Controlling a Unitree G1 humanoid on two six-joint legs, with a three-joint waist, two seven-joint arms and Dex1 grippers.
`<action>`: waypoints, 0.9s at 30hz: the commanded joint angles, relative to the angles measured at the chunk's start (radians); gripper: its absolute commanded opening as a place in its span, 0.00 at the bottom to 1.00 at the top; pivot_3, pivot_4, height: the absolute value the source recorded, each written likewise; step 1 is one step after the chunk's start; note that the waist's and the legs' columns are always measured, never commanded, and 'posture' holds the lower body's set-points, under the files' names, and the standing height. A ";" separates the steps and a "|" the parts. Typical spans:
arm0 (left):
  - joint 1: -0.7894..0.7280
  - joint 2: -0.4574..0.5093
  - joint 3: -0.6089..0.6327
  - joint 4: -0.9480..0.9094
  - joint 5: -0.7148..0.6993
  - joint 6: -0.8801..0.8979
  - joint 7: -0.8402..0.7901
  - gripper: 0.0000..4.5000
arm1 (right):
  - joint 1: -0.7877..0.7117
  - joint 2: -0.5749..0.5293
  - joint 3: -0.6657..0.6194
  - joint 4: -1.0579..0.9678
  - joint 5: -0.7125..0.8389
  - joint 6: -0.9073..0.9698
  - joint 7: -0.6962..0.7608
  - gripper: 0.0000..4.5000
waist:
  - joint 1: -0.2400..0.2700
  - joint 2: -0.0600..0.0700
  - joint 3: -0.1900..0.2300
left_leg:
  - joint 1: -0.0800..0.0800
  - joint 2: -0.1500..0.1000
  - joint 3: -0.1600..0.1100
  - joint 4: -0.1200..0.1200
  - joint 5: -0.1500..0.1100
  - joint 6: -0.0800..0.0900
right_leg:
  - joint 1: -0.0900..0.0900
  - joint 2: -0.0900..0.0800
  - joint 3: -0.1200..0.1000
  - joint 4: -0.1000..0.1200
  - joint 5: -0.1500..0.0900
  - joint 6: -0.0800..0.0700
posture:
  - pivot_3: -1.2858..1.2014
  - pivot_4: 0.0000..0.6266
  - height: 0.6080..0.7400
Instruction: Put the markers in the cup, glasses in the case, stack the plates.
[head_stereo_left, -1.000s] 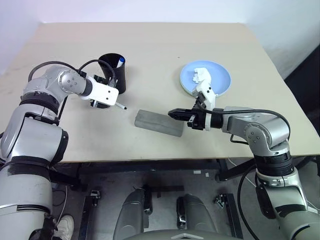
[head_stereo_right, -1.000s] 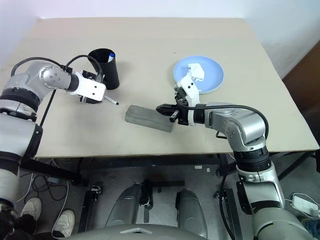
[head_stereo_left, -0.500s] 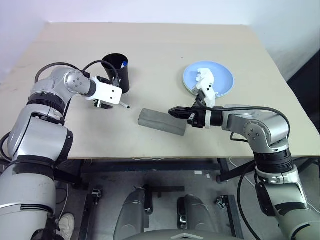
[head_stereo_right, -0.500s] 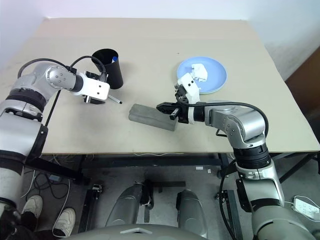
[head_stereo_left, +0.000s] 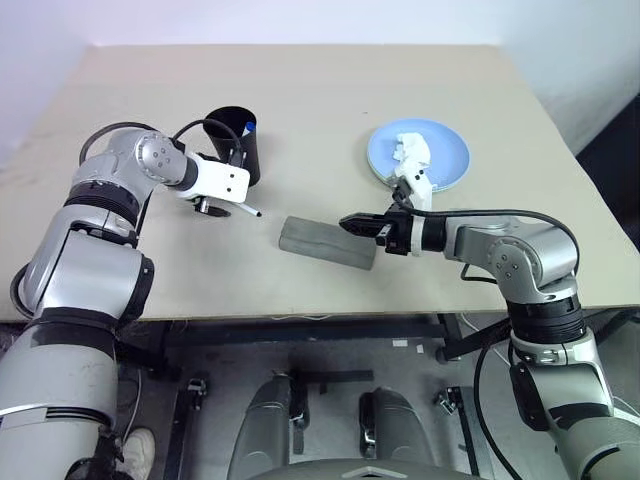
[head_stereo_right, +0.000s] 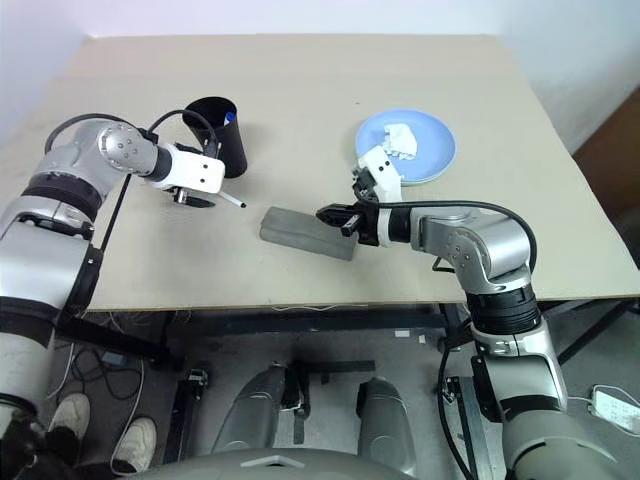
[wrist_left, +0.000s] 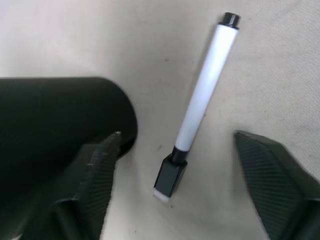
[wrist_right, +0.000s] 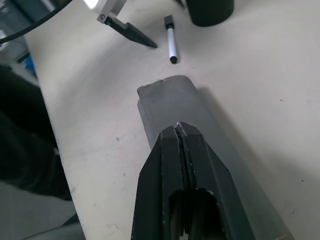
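Observation:
A white marker (wrist_left: 202, 90) with a black cap lies on the table beside the black cup (head_stereo_left: 235, 150). My left gripper (wrist_left: 177, 137) is open, one finger on each side of the marker, neither touching it. A blue-capped marker (head_stereo_left: 247, 127) stands in the cup. The grey case (head_stereo_left: 328, 243) lies shut at the table's middle. My right gripper (wrist_right: 179, 127) is shut and empty, just above the case's right end. The plates (head_stereo_left: 445, 165) sit at the back right, the light blue one on top. The glasses are out of view.
A crumpled white tissue (head_stereo_left: 408, 148) lies on the blue plate. The cup stands close behind my left gripper (head_stereo_left: 213, 207). The table's front edge (head_stereo_left: 300, 315) runs just below the case. Bare tabletop stretches across the back and the near left.
The camera has shifted a little. My left wrist has rolled slightly over the black-capped marker. The right arm, case, cup and plates have stayed put.

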 joint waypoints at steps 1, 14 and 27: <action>-0.009 -0.008 0.000 0.003 0.002 0.006 0.014 0.68 | -0.019 0.007 -0.028 -0.014 0.019 -0.002 -0.003 0.00 | 0.001 0.000 0.000 | 0.000 0.000 0.003 -0.001 0.007 0.027 | 0.000 0.006 0.001 -0.004 0.008 0.014 | 0.52 0.24 0.75; -0.023 -0.019 -0.001 0.007 0.006 0.029 -0.002 0.40 | -0.024 0.012 -0.025 0.000 0.010 -0.007 -0.005 0.00 | 0.019 0.002 -0.003 | 0.003 -0.022 -0.094 0.051 -0.035 0.020 | -0.019 -0.023 -0.033 -0.022 0.064 0.047 | 0.52 0.24 0.75; -0.028 -0.015 0.008 0.009 0.009 0.049 -0.013 0.13 | -0.028 0.012 -0.027 0.021 -0.001 -0.027 0.000 0.00 | 0.023 0.001 -0.002 | 0.016 -0.013 -0.077 0.049 -0.029 0.023 | -0.027 -0.013 -0.013 -0.008 0.070 0.049 | 0.52 0.24 0.75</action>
